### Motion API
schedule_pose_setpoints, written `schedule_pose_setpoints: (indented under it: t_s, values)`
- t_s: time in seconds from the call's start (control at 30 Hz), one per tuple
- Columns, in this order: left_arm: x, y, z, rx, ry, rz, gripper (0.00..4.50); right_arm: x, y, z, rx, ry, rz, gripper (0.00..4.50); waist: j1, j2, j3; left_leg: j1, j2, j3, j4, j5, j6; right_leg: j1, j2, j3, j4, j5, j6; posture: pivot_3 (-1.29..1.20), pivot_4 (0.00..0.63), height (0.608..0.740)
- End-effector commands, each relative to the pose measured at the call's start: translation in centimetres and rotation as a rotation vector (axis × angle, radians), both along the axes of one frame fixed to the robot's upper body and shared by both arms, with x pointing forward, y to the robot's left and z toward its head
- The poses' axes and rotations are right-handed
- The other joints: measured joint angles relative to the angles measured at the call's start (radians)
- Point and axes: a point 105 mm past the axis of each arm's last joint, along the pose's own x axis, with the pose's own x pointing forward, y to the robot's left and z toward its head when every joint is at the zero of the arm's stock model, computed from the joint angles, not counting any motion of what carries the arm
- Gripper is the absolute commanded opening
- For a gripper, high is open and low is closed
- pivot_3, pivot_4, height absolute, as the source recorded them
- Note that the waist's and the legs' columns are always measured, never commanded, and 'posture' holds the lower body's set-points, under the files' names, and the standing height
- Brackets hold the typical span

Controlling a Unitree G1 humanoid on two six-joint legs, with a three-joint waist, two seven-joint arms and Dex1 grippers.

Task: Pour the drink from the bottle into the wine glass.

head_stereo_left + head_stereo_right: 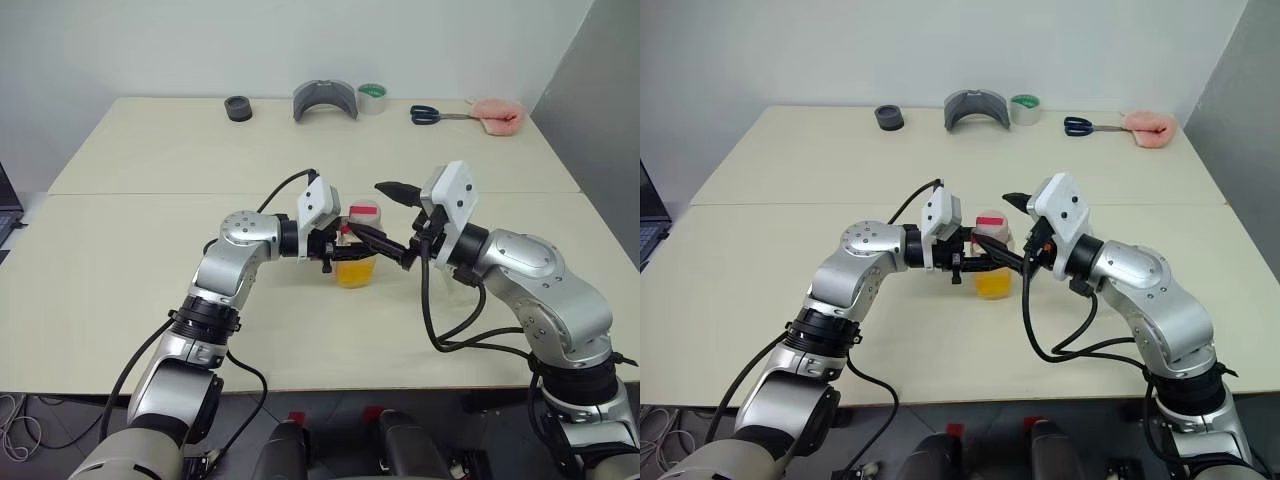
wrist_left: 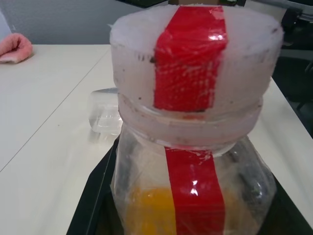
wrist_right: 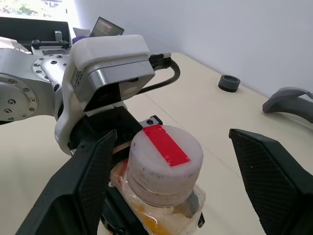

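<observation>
The bottle (image 1: pixel 357 258) is held up over the middle of the table (image 1: pixel 150 280), clear plastic with a strip of red tape and a whitish cap (image 3: pixel 166 156). The drink (image 1: pixel 355 273), orange-yellow, fills its lower part. My left gripper (image 1: pixel 338 250) comes in from the left and is shut on the bottle's body just under the cap. My right gripper (image 3: pixel 178 164) is open, with one black finger (image 3: pixel 88 186) on each side of the cap and a gap between each finger and the cap. The wine glass is partly in view.
Along the far edge lie a black tape roll (image 1: pixel 238 108), a grey curved part (image 1: pixel 325 100), a green-and-white tape roll (image 1: pixel 372 98), scissors (image 1: pixel 430 115) and a pink cloth (image 1: pixel 498 115). The clear wine glass is on the table past the bottle.
</observation>
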Motion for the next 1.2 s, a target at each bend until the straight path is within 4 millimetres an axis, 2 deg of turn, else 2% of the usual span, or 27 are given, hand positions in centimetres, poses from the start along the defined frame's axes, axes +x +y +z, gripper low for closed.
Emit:
schedule_pose_setpoints:
  t_s: [0.03,0.73,1.2]
  values:
    - [-0.6,-0.2,1.4,-0.032,-0.048,-0.028,1.8,-0.3,-0.1,1.1,0.003,-0.059,-0.001,3.91,0.0,0.0,0.0,0.0,0.0,0.0,0.0,0.0,0.0,0.0,0.0,0.0,0.0,0.0,0.0,0.0,0.15,0.74]
    - [-0.5,-0.1,1.3,-0.029,-0.048,-0.025,1.8,0.0,-1.5,0.7,-0.017,-0.047,-0.051,3.91,0.0,0.0,0.0,0.0,0.0,0.0,0.0,0.0,0.0,0.0,0.0,0.0,0.0,0.0,0.0,0.0,0.15,0.74]
    - [-0.6,-0.1,1.2,-0.029,-0.048,-0.026,1.8,-1.7,-0.8,1.0,0.025,0.012,0.063,3.91,0.0,0.0,0.0,0.0,0.0,0.0,0.0,0.0,0.0,0.0,0.0,0.0,0.0,0.0,0.0,0.0,0.15,0.74]
